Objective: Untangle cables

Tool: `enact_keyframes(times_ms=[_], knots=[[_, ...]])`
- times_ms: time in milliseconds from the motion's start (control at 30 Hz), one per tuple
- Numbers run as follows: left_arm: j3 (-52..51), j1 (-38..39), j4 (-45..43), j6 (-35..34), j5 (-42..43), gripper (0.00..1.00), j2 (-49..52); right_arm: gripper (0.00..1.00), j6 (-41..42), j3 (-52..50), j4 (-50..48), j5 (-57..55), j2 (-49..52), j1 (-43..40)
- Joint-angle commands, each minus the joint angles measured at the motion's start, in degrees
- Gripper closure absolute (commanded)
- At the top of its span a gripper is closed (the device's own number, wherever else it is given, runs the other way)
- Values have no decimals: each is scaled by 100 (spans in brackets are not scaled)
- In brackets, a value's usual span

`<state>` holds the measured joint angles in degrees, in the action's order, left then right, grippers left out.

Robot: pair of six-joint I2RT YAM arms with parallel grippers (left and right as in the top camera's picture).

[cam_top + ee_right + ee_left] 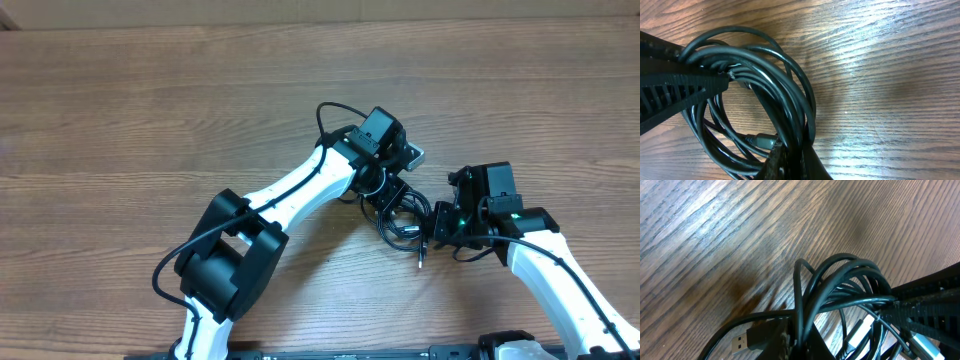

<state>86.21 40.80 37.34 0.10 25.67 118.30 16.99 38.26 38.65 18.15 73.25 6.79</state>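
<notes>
The cables (pixel 405 218) are a knot of thin, glossy black cords looped over one another, a USB plug (pixel 742 342) and a silver tip (pixel 860 330) poking out, held up above the wooden table (pixel 150 120) between the arms. The left claw (pixel 388 195) and the right claw (pixel 437 228) each pinch the bundle
</notes>
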Motion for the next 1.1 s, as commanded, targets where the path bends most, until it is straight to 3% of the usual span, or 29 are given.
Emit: enact_keyframes(times_ms=[0,67,267,667,800,867,1000,1067], knots=[[118,-17,28,13,-79,96,-31,96,81,107,-22,-11,-9,-4],[118,-39,103,13,-81,96,-31,96,422,107,9,-306,-9,-9],[118,-111,557,11,-284,96,-31,96,2723,107,520,-1790,-9,-9],[118,-295,638,7,-317,96,-31,96,3685,68,1340,-3167,-9,-9],[118,-295,632,7,-317,96,-31,94,3648,44,1248,-2994,-9,-9],[118,-295,612,11,-321,96,-31,92,3418,44,1169,-2824,-9,-9],[184,-326,573,11,-317,96,-33,60,3195,44,953,-2540,-11,-9],[225,-339,573,9,-315,96,-35,52,2658,44,732,-2214,-11,-9]])
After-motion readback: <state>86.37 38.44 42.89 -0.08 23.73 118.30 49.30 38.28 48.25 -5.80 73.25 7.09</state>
